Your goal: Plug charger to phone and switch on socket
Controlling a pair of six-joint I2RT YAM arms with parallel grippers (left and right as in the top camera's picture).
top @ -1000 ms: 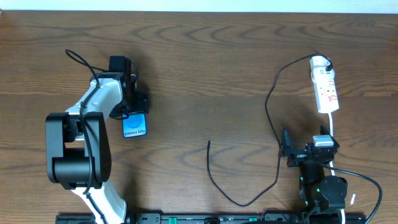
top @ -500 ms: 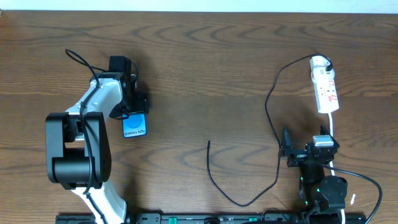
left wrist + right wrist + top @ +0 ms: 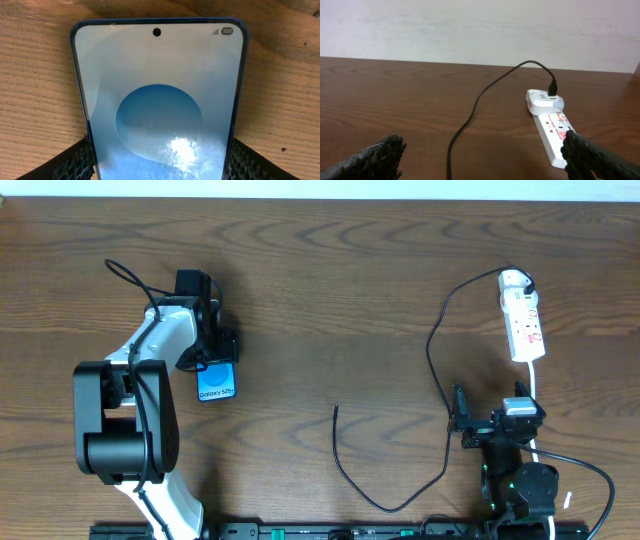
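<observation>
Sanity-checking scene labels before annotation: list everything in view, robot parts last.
phone: 1, blue frame, blue screen, left side of table
charger cable: 1, black, loops from power strip to mid-table, free tip lying loose
charger adapter: 1, white, at far end of strip, cable plugged in
power strip: 1, white with red marks, far right
cord: 1, white, runs from strip's near end toward right arm
table: 1, brown wood
wall: 1, pale, behind table
left arm: 1, white and black, left
left gripper: 1, black, fingers against both long edges of phone
right arm: 1, black, near right
right gripper: 1, black, open, empty
</observation>
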